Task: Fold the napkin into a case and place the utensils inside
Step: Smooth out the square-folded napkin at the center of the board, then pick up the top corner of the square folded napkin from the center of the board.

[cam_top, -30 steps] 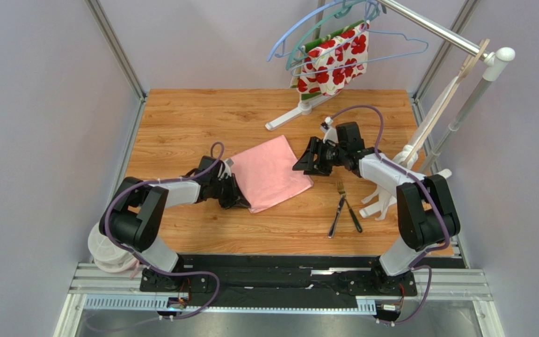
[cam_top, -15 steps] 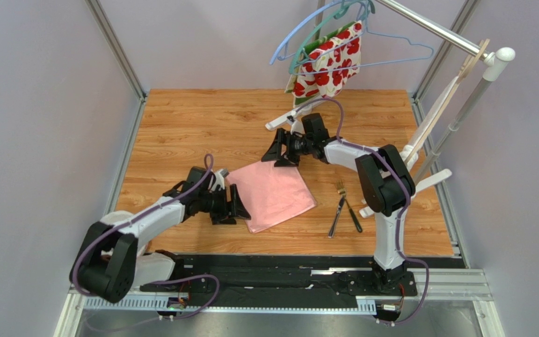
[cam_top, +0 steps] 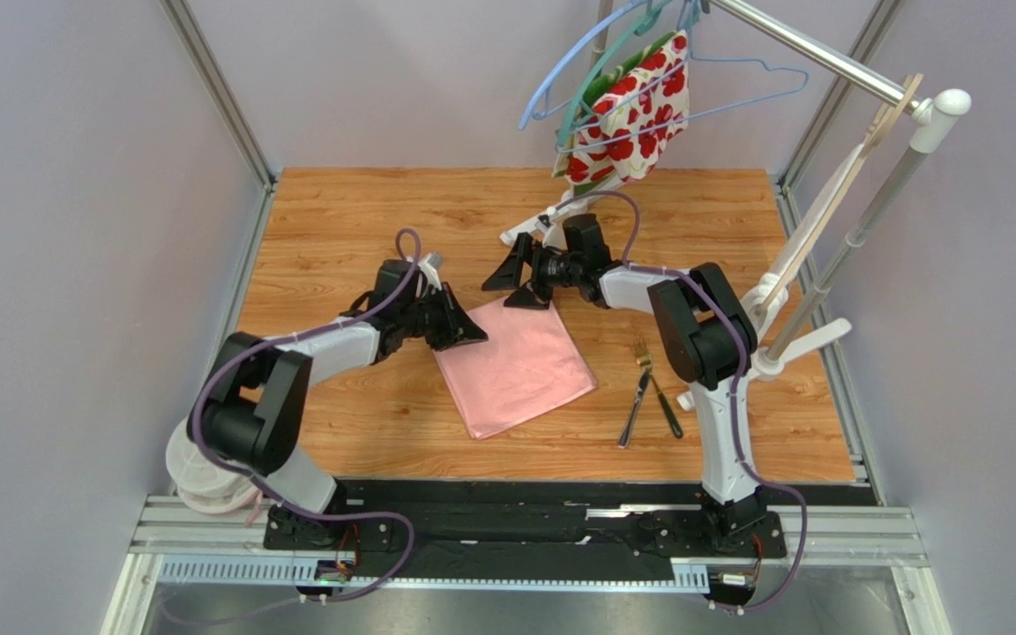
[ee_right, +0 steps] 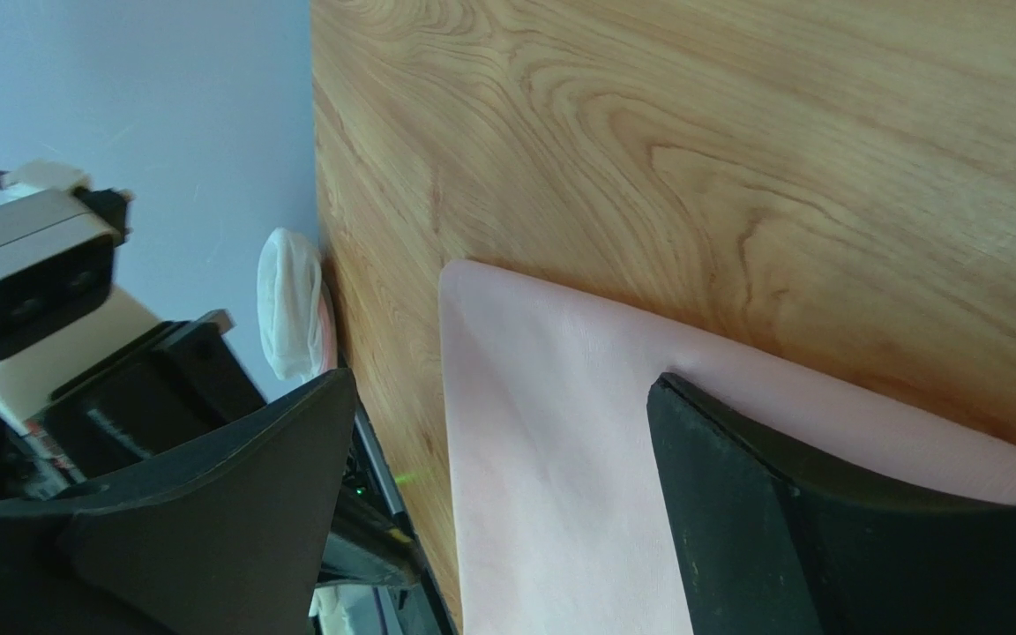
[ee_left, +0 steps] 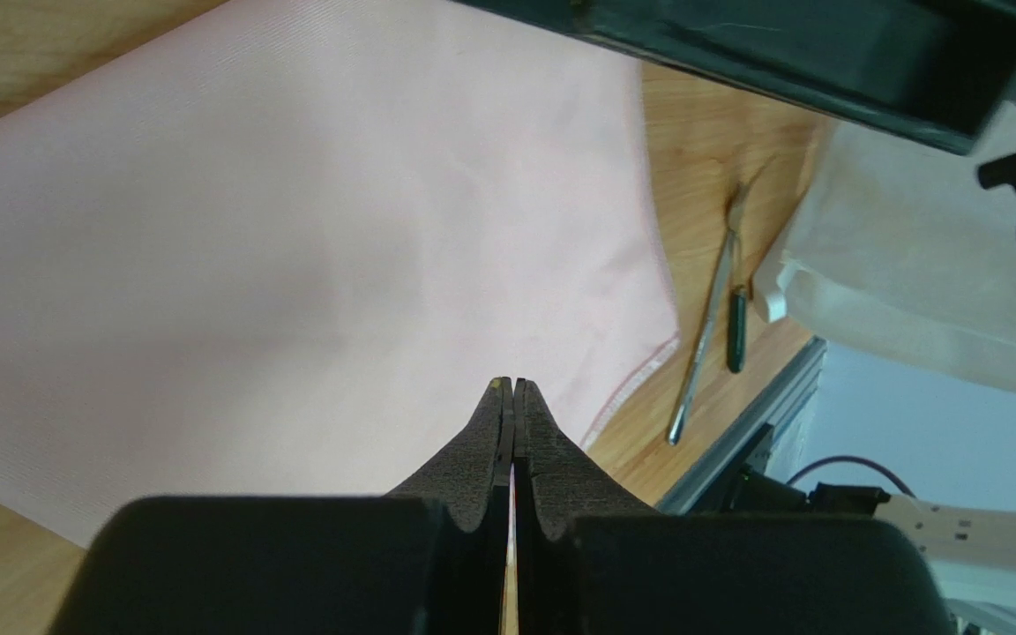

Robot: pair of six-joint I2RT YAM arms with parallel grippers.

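The light-pink napkin (cam_top: pixel 516 367) lies flat as a tilted square on the wooden table. My left gripper (cam_top: pixel 464 327) is at its left corner, jaws shut. In the left wrist view the shut fingertips (ee_left: pixel 513 386) sit over the pink napkin (ee_left: pixel 275 225); I cannot tell whether any cloth is pinched. My right gripper (cam_top: pixel 516 281) hangs open over the napkin's far corner, and the right wrist view shows its gripper (ee_right: pixel 500 384) straddling the napkin (ee_right: pixel 566 450). The utensils lie to the napkin's right: a fork (cam_top: pixel 637 388) and a darker thin piece (cam_top: pixel 667 412), also seen as fork (ee_left: pixel 706 338) and dark piece (ee_left: pixel 736 331).
A red-and-white floral cloth (cam_top: pixel 626 122) hangs on hangers from a rail at the back. The rack's white foot (cam_top: pixel 536 221) lies just behind my right gripper. White stand legs (cam_top: pixel 792 347) sit at the right edge. A white cloth (cam_top: pixel 202 479) lies by the left arm's base.
My left gripper went from the napkin's near-left corner to its left corner, opening and shutting on the way. My right gripper swung left to the far corner and opened wider.
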